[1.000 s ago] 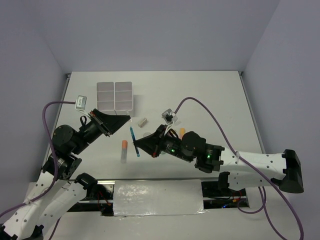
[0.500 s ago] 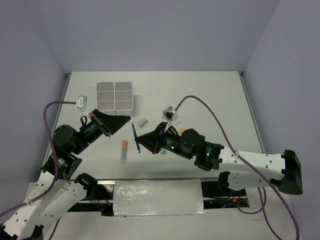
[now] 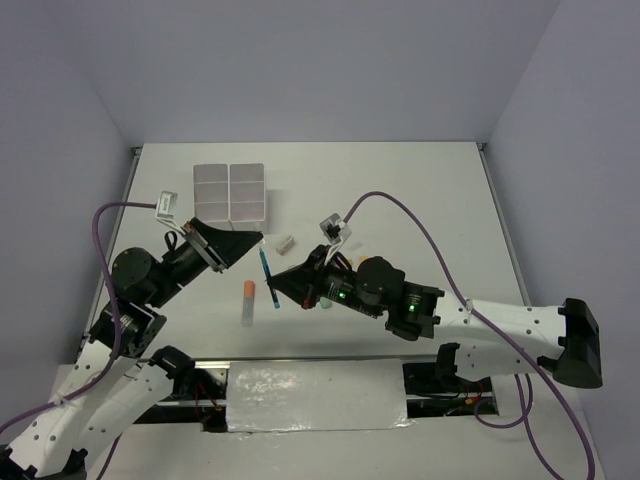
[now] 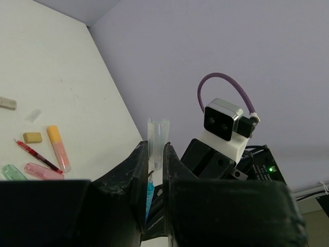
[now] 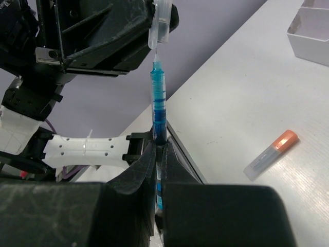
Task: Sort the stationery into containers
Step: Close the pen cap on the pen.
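My right end effector (image 5: 159,150) clamps the blue pen (image 5: 158,98) in mid-air. My left end effector (image 4: 156,154) pinches its clear cap (image 4: 157,135). The orange marker (image 3: 247,300) lies on the table (image 3: 420,200), and the organiser (image 3: 229,190) looks unfilled.

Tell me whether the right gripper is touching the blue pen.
Touching. The right wrist view shows the right gripper shut on the blue pen, jaws pressing its barrel.

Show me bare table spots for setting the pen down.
Free: the table's far right, from organiser box to right edge, and the strip behind the box. Crowded: near centre, around the blue pen, orange marker and small block.
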